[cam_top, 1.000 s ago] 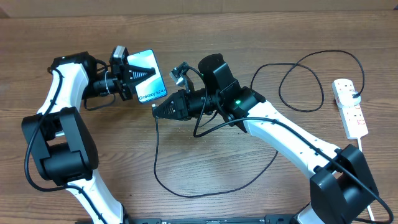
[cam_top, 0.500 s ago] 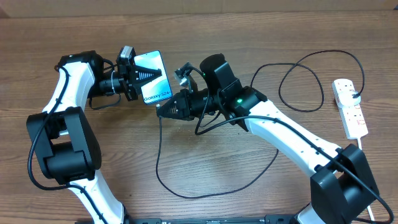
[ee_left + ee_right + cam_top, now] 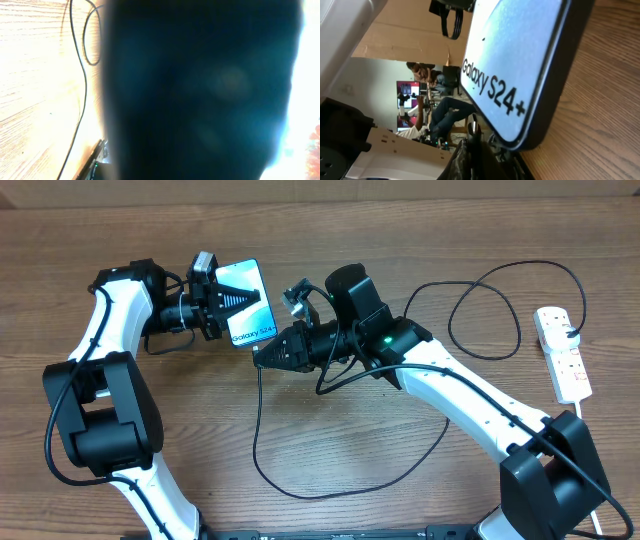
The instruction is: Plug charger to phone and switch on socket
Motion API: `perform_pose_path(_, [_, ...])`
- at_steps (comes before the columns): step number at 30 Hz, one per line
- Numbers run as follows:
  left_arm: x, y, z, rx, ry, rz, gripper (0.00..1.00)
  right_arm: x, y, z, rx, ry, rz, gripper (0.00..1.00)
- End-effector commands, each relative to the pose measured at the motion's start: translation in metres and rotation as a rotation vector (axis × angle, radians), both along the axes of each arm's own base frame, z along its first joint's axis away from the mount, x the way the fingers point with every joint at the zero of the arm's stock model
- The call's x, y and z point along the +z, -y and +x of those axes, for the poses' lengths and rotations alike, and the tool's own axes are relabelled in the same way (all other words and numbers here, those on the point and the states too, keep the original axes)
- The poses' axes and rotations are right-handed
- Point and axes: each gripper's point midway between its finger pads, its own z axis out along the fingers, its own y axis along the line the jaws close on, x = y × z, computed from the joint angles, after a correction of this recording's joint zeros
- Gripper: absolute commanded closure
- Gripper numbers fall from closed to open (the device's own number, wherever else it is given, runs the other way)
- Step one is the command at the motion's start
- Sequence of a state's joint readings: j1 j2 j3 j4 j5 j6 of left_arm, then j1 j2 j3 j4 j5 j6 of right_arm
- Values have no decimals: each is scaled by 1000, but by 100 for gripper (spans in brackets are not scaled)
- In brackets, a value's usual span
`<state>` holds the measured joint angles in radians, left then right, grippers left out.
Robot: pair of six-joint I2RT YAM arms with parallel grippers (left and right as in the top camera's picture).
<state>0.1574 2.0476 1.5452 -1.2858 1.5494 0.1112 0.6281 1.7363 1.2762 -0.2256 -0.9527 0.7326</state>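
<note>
Overhead view, wooden bench (image 3: pixel 350 240).

- Left gripper (image 3: pixel 232 300): closed on the phone (image 3: pixel 257 315), one dark finger lying across the light blue screen. The phone is at upper left of centre, tilted, with the "Galaxy S24+" text readable near its lower end.
- Right gripper (image 3: pixel 262 358): its tip sits just beside the phone's lower end. The jaws look pinched together on the charger (image 3: pixel 254 420), whose black cable drops away from the tip.
- Right wrist view: a thin dark connector tip pokes up between the fingers, right under the phone's dark edge. The view is blurred there, so I cannot tell whether the tip touches the edge or stops short of it.
- Charger cable: it runs down the bench from the right gripper, sweeps in a wide loop under the right arm, then curls again at upper right and reaches the socket (image 3: pixel 562 352).
- Socket: lies flat at the far right, well apart from both grippers, with its white cord trailing toward the bench's near edge.
- Left wrist view: almost all dark blur; only a strip of bench and black cable shows at left.
</note>
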Motion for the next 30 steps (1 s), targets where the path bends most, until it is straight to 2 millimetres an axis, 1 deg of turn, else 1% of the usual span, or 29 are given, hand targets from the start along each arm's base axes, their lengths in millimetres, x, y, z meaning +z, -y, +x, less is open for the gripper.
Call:
perform_pose_path(1, [11, 0, 0, 6, 44, -25, 96, 12, -1, -1, 15, 17, 28, 96])
perform_pose_path(13, [11, 0, 0, 6, 43, -25, 96, 7, 0, 9, -43, 17, -3, 96])
perform_pose_path(30, [11, 0, 0, 6, 55, -23, 96, 6, 0, 12, -70, 3, -13, 96])
